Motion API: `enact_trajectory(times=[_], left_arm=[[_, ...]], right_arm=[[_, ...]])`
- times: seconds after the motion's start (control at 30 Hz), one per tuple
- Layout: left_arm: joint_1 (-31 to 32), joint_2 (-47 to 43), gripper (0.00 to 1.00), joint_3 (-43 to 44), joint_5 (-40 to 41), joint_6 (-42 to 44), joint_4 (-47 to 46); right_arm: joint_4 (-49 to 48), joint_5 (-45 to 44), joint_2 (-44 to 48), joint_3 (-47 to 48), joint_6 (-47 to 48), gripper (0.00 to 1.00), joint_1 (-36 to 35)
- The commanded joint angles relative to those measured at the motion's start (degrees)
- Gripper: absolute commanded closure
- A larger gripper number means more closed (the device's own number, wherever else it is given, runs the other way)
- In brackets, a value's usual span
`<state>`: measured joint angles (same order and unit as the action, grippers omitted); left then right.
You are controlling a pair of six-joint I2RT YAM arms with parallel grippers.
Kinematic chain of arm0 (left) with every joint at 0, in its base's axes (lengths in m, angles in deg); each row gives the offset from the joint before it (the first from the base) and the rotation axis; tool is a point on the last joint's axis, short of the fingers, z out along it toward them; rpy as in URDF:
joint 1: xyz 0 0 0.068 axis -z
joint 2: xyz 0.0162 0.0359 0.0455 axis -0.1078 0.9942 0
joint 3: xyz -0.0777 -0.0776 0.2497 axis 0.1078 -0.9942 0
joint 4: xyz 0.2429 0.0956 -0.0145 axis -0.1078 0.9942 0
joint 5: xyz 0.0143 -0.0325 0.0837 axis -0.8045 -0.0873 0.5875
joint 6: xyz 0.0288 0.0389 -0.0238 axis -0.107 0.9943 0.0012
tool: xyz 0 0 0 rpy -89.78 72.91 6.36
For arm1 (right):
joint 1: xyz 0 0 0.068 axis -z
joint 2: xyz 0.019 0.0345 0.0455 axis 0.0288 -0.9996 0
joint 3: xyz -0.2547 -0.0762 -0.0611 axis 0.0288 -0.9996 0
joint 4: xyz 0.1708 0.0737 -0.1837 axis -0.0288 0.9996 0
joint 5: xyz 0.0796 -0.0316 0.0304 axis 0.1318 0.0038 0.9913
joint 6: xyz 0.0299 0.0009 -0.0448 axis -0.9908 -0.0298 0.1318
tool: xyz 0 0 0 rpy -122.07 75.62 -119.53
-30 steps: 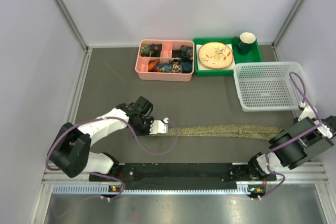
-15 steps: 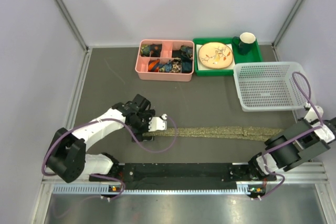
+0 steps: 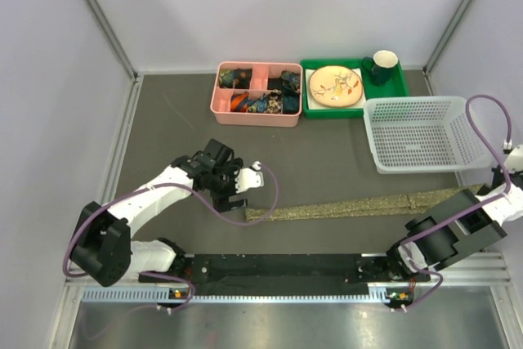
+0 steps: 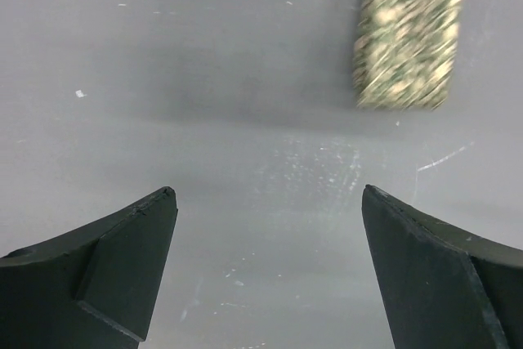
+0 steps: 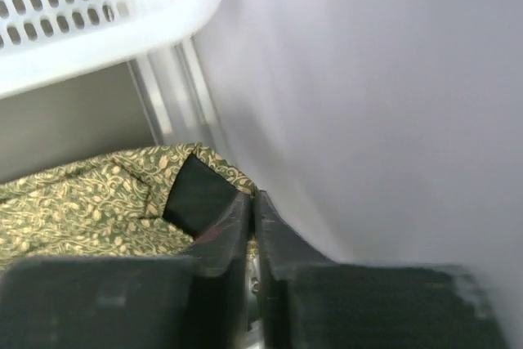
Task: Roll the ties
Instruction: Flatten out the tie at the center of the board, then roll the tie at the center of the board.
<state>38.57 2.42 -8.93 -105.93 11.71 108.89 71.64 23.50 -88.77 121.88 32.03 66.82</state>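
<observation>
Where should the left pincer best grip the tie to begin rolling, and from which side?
Probably its free narrow end, from straight above: the tie lies flat on the table, and that end sits just ahead of the open left pincer. The right pincer pinches the wide end.

The dark grey desk (image 3: 327, 161) carries four things. Along its far edge a pink box (image 3: 255, 118) with compartments sits just beside a green tray (image 3: 343, 113), their sides about touching. A white mesh basket (image 3: 413, 102) stands at the right, close to the tray's near right corner. Nearer the front, a long olive speckled tie (image 3: 343, 208) lies stretched across the desk, slightly slanted. Its narrow end rests flat left of centre and its wide end reaches the right wall. Close up, the desk surface shows faint scratches and pale specks.
</observation>
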Motion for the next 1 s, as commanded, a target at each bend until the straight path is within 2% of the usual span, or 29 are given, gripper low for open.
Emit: enact_trajectory(times=[0.0,0.03,0.07,0.17,0.3,0.37,0.4,0.43,0.5,0.53,0.57,0.6,0.63,0.7,0.73,0.77,0.83,0.87,0.93,0.97], left_arm=[[-1.4,-3.4,0.01,0.6,-3.4,-4.2,-2.8],[-1.6,-3.8,0.01,0.9,-3.8,-5.1,-2.8],[-1.9,-5.0,0.01,1.4,-4.3,-6.9,-2.5],[-2.2,-8.4,0.01,3.5,-6.7,-10.6,-1.7],[-2.1,-13.5,0.01,3.2,-8.1,-17.7,-6.9],[-2.1,-15.4,0.01,2.1,-12.8,-17.4,-10.7],[-2.1,-15.8,0.01,0.4,-14.6,-17.1,-11.9],[-2.1,-16.2,0.01,-0.3,-16.0,-17.6,-14.9],[-2.1,-15.7,0.01,0.9,-20.3,-16.6,-14.3],[-2.1,-14.9,0.01,1.4,-21.7,-15.3,-13.4],[-1.9,-13.0,0.01,2.1,-22.4,-14.2,-12.3],[-1.9,-12.0,0.01,3.7,-21.5,-14.7,-12.0],[-1.9,-10.8,0.01,4.4,-20.8,-15.2,-11.6],[-1.9,-8.1,0.01,6.0,-19.3,-12.9,-8.7],[-2.0,-7.5,0.01,5.9,-18.7,-12.6,-8.6],[-1.9,-7.4,0.01,5.6,-18.6,-10.4,-8.0],[-1.8,-8.1,0.01,3.9,-19.3,-7.3,-5.7],[-1.7,-8.4,0.01,3.3,-19.2,-4.9,-4.4],[-1.5,-9.0,0.01,1.0,-17.4,-3.6,-2.3],[-1.5,-9.2,0.01,-0.5,-17.0,-2.8,-1.6]], right_arm=[[6.0,2.1,-1.0,7.3,1.6,0.76,0.7],[8.1,2.7,-0.5,8.0,3.3,0.67,0.7],[13.0,4.6,0.3,8.5,4.2,0.51,0.7],[23.5,11.2,5.2,10.9,7.6,0.31,0.6],[36.9,18.8,10.9,17.5,9.1,0.16,-3.1],[42.7,27.2,14.0,20.0,10.0,0.05,-5.5],[43.8,30.7,15.3,21.8,8.2,0.01,-7.7],[42.1,36.9,16.4,22.0,-2.3,0.01,-8.6],[41.7,46.5,19.0,23.7,-5.5,0.01,-10.8],[36.1,50.0,19.7,23.3,-14.0,0.01,-15.5],[30.2,45.9,20.0,22.9,-23.0,0.01,-21.5],[29.9,43.4,18.5,25.3,-24.9,0.01,-27.1],[31.4,39.3,17.4,26.6,-24.9,0.02,-40.7],[28.1,33.0,15.3,26.6,-30.2,0.01,-53.8],[24.1,28.4,13.3,25.7,-35.1,0.01,-63.6],[22.4,26.3,11.9,24.7,-36.4,0.01,-69.2],[20.3,21.3,8.0,21.4,-38.8,0.02,-76.6],[19.3,20.9,6.7,20.4,-39.5,0.02,-82.7],[17.2,23.2,4.3,15.6,-42.9,0.04,-85.9],[13.8,24.1,3.9,13.4,-43.8,0.08,-87.6]])
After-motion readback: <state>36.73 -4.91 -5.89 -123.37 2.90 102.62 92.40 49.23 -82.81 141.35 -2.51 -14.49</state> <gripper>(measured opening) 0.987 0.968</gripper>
